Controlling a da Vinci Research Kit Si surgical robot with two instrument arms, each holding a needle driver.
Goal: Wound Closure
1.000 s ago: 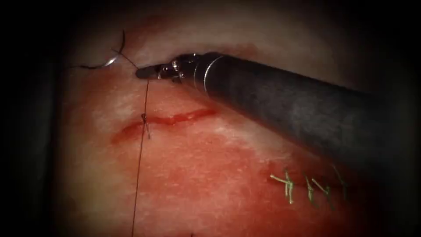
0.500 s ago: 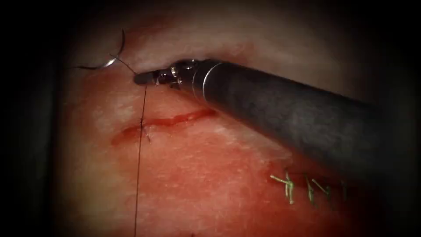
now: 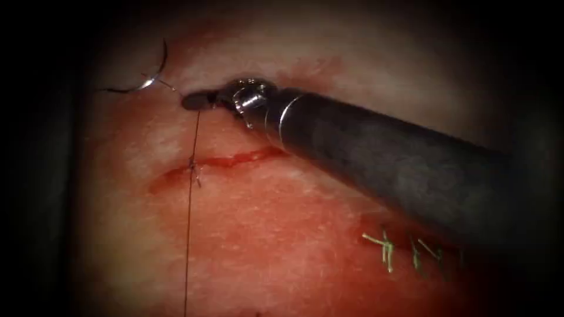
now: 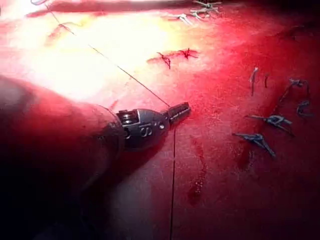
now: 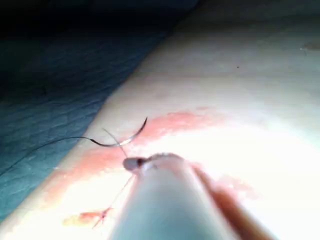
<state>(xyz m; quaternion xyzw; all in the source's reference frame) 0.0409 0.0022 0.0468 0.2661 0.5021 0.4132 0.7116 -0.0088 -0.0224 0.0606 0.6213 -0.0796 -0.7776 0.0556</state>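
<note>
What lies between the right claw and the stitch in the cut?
Thread runs straight from the right claw down to the stitch, in the endoscope view.

No readable text, labels, brands, numbers or signs on any surface, except a marking like "IS" on the left tool's metal wrist.

so there's a tool (image 4: 182, 110) lying low over the tissue (image 4: 225, 165), jaws pinched closed on the thread (image 4: 125, 71). One strand runs off from the tip across the tissue, another drops straight away from it. Past the tip sits a small red knot on the cut (image 4: 172, 55), and off to the side of the tool, a cluster of old bluish stitches (image 4: 272, 120).
</note>
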